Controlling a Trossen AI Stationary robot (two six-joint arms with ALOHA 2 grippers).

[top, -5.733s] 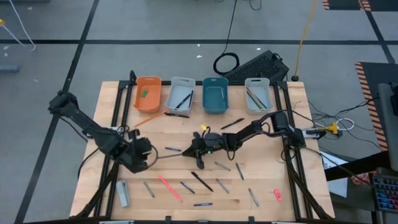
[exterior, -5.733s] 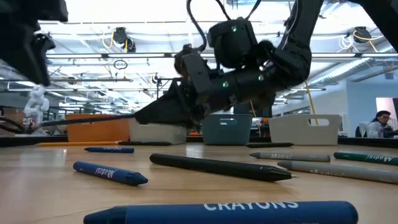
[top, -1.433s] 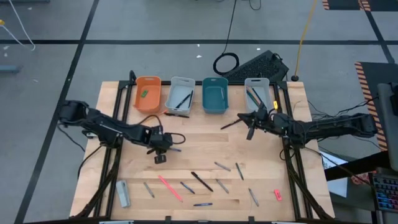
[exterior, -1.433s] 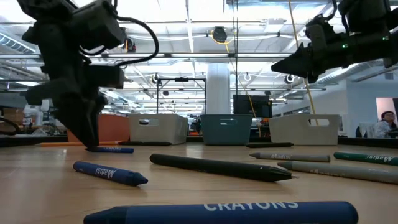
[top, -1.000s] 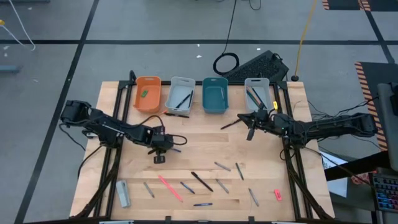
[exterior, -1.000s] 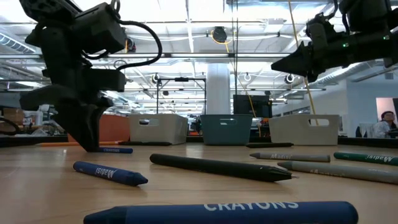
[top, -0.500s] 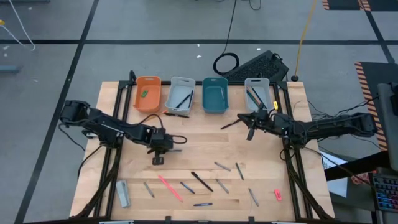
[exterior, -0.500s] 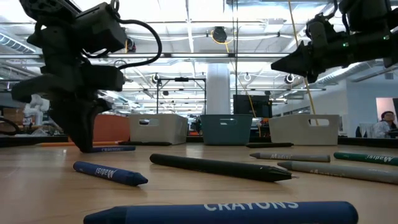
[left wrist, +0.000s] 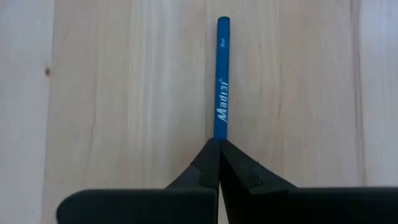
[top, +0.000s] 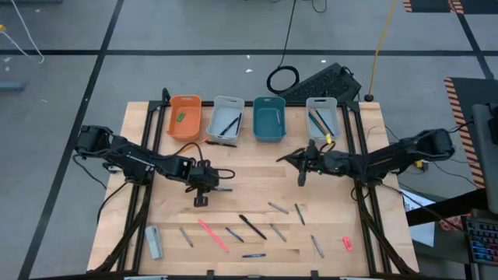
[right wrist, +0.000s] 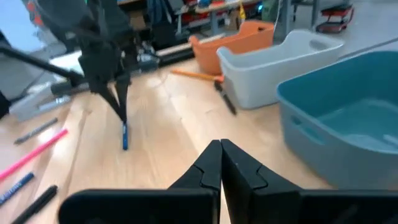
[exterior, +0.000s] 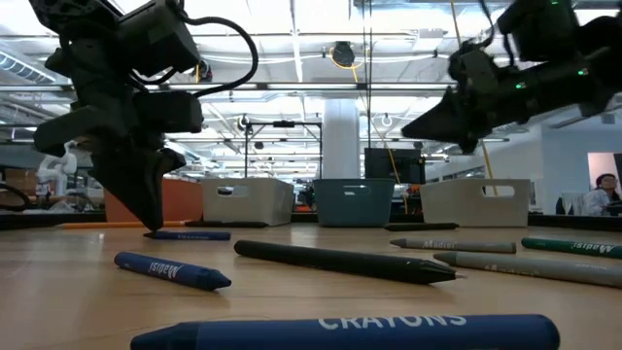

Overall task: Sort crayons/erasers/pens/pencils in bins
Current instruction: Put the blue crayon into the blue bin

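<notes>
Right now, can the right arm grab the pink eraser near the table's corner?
Probably yes. The pink eraser lies alone on bare wood on the right arm's side, nothing over it. The right gripper hangs mid-table, shut, empty.

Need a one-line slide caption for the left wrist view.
Left gripper shut on the end of a blue crayon lying on the wooden table.

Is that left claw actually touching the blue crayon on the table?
Touching. In the left wrist view, the left end effector has its fingertips pinched shut on the near end of the blue crayon, with no gap visible between them.
</notes>
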